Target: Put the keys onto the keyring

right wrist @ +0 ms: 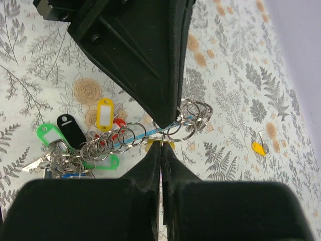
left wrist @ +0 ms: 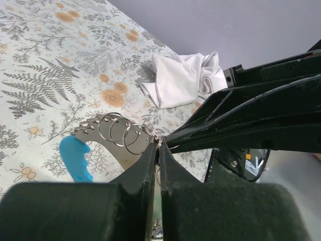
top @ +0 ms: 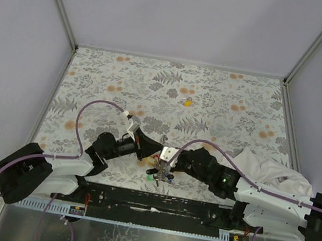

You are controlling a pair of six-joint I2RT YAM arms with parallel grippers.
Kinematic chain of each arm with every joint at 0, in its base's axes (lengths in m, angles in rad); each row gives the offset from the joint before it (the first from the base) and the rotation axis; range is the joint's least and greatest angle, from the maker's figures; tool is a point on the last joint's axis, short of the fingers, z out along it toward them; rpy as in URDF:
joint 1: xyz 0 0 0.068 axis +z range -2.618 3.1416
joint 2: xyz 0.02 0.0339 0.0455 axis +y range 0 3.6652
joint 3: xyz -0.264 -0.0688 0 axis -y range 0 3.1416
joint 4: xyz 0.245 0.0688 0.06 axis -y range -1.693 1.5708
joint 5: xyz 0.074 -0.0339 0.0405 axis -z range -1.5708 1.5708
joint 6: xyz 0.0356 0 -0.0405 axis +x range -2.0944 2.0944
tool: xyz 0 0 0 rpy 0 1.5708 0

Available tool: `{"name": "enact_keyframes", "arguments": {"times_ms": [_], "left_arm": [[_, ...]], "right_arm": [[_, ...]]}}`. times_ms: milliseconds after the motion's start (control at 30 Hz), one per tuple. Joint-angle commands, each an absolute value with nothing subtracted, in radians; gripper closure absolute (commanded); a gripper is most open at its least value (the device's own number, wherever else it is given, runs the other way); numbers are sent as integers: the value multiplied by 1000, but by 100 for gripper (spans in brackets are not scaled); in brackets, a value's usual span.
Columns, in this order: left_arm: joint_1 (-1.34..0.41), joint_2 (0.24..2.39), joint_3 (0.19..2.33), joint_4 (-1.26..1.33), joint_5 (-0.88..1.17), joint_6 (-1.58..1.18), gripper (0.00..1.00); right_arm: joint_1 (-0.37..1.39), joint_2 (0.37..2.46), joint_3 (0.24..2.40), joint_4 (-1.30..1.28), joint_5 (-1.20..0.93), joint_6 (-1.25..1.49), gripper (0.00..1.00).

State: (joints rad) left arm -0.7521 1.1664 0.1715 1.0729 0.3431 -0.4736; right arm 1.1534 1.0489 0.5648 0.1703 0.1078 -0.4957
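Observation:
My left gripper [left wrist: 159, 145] and right gripper [right wrist: 161, 143] meet tip to tip above the near middle of the table [top: 124, 83]. The left gripper is shut on a thin silvery keyring [left wrist: 161, 141]. The right gripper is shut on a thin silvery ring. A chain of silvery rings [right wrist: 125, 136] runs to a cluster of keys with yellow [right wrist: 105, 114], black [right wrist: 71, 128], green [right wrist: 50, 134] and red [right wrist: 118, 125] tags. The cluster hangs below the grippers in the top view [top: 161, 173]. Another yellow key [top: 187, 102] lies alone on the table, also in the right wrist view [right wrist: 258, 147].
A crumpled white cloth [top: 267, 169] lies at the right, by the right arm. A light-blue strip [right wrist: 120, 142] with a blue grip [left wrist: 75, 159] passes through the rings. Grey walls with metal rails enclose the floral table on three sides.

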Motion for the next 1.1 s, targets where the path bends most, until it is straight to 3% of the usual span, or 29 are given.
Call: {"name": "enact_keyframes", "arguments": {"times_ms": [0, 267, 533, 1067], "left_arm": [[-744, 1151, 161, 1240, 248, -502, 100], [-745, 1145, 169, 1229, 284, -503, 100], [-745, 1108, 163, 1182, 270, -493, 100], [-744, 1053, 214, 1045, 309, -408, 100]], "right_arm": [[1178, 939, 484, 318, 101, -446, 100], [1177, 985, 530, 225, 104, -464, 100], [1177, 868, 441, 384, 99, -419, 99], [1178, 1177, 787, -174, 159, -410, 100]]}}
